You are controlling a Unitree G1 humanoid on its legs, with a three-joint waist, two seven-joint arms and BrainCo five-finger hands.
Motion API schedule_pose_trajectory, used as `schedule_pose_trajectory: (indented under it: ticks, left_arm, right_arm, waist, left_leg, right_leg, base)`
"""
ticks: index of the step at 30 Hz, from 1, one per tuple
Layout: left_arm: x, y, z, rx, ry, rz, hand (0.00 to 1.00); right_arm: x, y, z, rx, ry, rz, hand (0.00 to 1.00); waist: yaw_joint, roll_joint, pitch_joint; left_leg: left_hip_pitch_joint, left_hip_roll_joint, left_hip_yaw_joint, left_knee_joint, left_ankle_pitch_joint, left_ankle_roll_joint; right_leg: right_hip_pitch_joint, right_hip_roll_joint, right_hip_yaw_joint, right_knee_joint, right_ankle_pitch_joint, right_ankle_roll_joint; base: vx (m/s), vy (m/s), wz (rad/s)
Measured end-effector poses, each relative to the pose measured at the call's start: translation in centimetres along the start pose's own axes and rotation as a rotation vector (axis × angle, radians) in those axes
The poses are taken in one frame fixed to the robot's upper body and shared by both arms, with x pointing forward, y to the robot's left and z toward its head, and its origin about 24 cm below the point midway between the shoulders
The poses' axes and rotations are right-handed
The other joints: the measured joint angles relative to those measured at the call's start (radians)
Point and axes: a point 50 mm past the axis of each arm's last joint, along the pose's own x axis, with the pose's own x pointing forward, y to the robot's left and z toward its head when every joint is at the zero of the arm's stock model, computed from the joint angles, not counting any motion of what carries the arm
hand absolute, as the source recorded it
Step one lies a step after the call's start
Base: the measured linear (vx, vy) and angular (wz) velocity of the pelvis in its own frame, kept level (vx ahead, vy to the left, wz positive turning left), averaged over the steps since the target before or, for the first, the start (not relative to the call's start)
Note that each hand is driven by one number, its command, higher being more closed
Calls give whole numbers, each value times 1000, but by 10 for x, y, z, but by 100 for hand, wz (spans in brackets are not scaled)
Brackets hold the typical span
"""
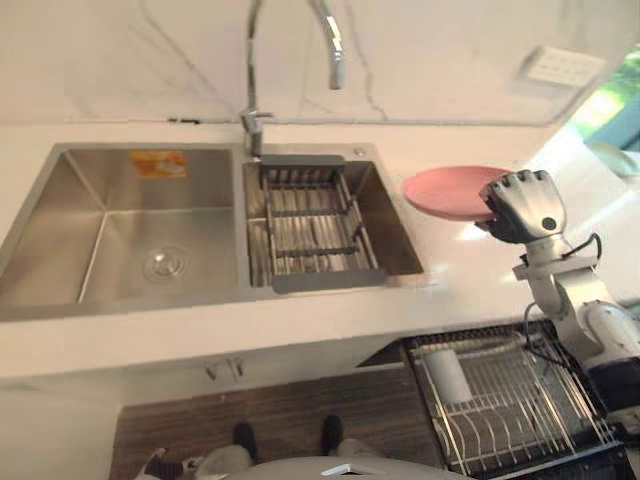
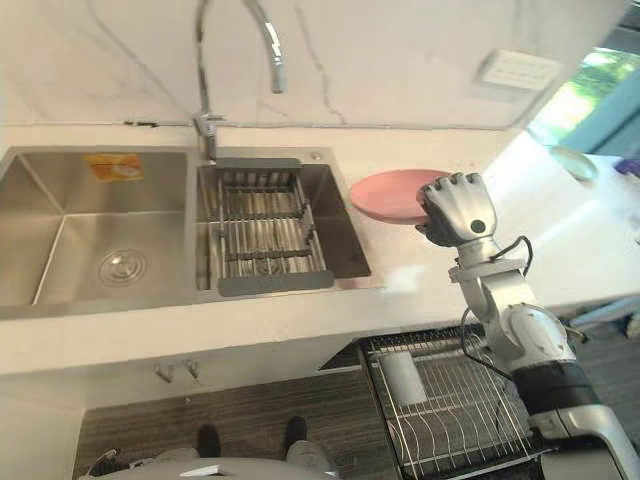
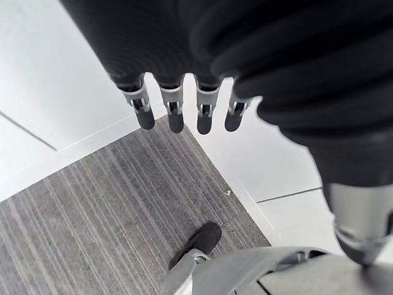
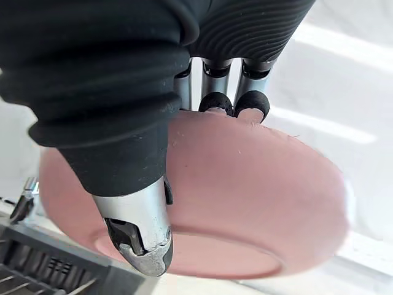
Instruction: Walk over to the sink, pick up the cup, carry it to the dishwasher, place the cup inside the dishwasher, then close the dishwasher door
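Plate [image 1: 445, 190], pink, beside sink [image 1: 397, 228], pinched by right hand [image 1: 525, 205]; left hand [image 3: 175, 114] apparently relaxed.

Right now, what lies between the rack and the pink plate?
Between rack and plate there is only the basin's bare steel wall, with nothing standing there, as the left eye view shows.

White marble wall [image 1: 450, 60], pale counter [image 1: 300, 328], grey striped floor [image 1: 270, 420], sunlit window [image 1: 618, 100]
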Motion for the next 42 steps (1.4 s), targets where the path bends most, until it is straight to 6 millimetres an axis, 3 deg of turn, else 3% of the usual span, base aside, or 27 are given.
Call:
schedule_pose_trajectory:
  ticks: [6, 10, 19, 25, 29, 38, 42]
  left_arm:
    - [0, -1, -7, 41, 23, -7, 0]
    - [-1, -1, -11, 55, 51, -14, 0]
    - [-3, -15, -21, -141, 159, -52, 0]
    - [-5, -22, -31, -273, 253, -61, 0]
    - [-6, -24, -35, -367, 291, -54, 0]
    - [-5, -31, -25, -480, 309, -47, 0]
    - [-3, -27, -14, -407, 311, 26, 0]
  right_arm:
    - [-20, -5, -6, -18, 12, 20, 100]
    - [-32, -11, -20, -51, 68, 19, 100]
    - [-83, -12, -41, -124, 198, 105, 100]
    - [-119, -7, -64, -173, 344, 147, 100]
    - [-134, -1, -66, -157, 424, 144, 100]
    - [-162, 19, -69, -101, 581, 185, 100]
    - [-175, 34, -68, -42, 718, 190, 100]
  waist:
    - [-38, -3, -26]
    - [-60, -9, -38]
    - [-115, -33, -78]
    - [-149, -13, -88]
    - [-155, -3, -87]
    - [-154, 45, -58]
    - [-152, 72, -20]
  left_leg:
    - [6, -3, 66, 0, -16, 4]
    - [27, -8, 118, 0, -35, 5]
    - [77, -11, 205, 6, -84, -9]
    - [98, -9, 227, 7, -115, -14]
    - [101, -5, 234, 21, -134, -16]
    - [9, 66, 227, 271, -277, -5]
    - [-40, 107, 210, 371, -326, -6]
  right_leg:
    - [-34, -2, 54, -1, 0, 1]
    - [-41, -1, 101, 4, 1, 4]
    - [-46, 8, 157, 27, 0, 3]
    - [-46, 14, 157, 42, -17, -19]
    - [-45, 17, 156, 52, -29, -31]
    - [-42, 21, 135, 66, -37, -24]
    - [-45, 34, 122, 74, -38, -22]
  base:
    - [-3, 33, -37]
    - [42, 33, -37]
    - [76, 10, -32]
    - [70, -11, -12]
    - [59, -19, -6]
    - [55, -26, 1]
    - [-20, -23, 7]
